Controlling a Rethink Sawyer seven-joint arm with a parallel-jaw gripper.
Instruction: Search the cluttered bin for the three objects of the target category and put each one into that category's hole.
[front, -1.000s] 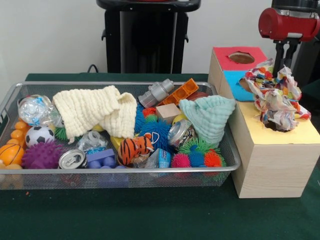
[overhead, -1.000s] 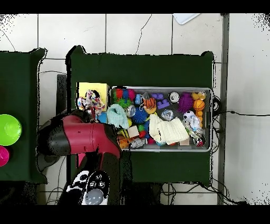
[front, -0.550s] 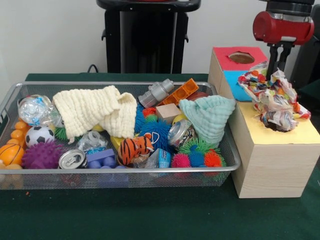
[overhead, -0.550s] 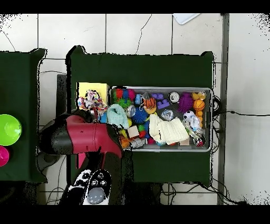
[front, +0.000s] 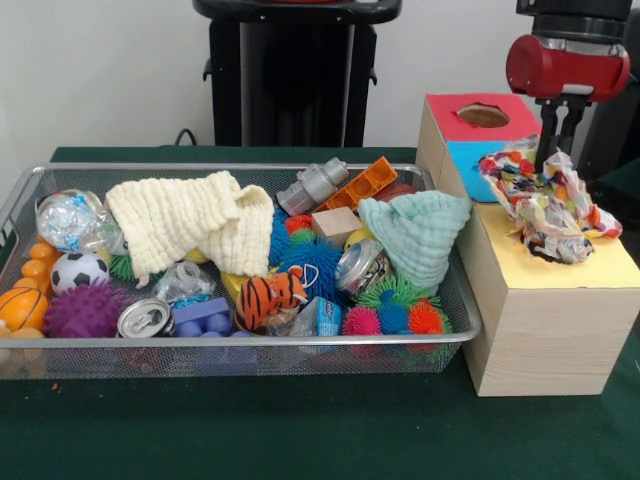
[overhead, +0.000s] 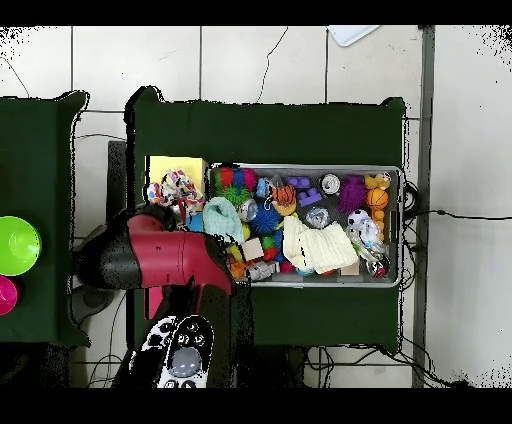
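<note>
The gripper (front: 556, 150) hangs over the wooden box (front: 545, 300), which stands just beside the right end of the wire bin (front: 240, 350). Its two dark fingers (front: 548, 125) point down and sit close together, and their tips go into the top of a colorful cloth (front: 545, 205). It looks like they pinch the cloth, but the tips are hidden in the folds. The cloth is bunched up and lies on the yellow part of the box top, over the hole there. It has many small spots of red, blue, yellow and green. Behind it the box top is blue, and then red with a round hole (front: 483, 115).

In the bin, a cream cloth (front: 190, 225) lies spread near the back left. A mint green cloth (front: 415, 235) sits in a heap at the right end, close to the box. Between them are a tiger toy (front: 268, 297), a blue spiky ball (front: 315, 262), a grey toy bottle (front: 312, 186) and an orange block (front: 362, 184). At the left end are a soccer ball (front: 78, 270), a purple bumpy ball (front: 85, 312) and a small basketball (front: 20, 308). A can (front: 145, 318) lies at the front edge.

From above, the red arm (overhead: 165, 260) covers part of the box, and the colorful cloth (overhead: 172, 187) shows just past it.
</note>
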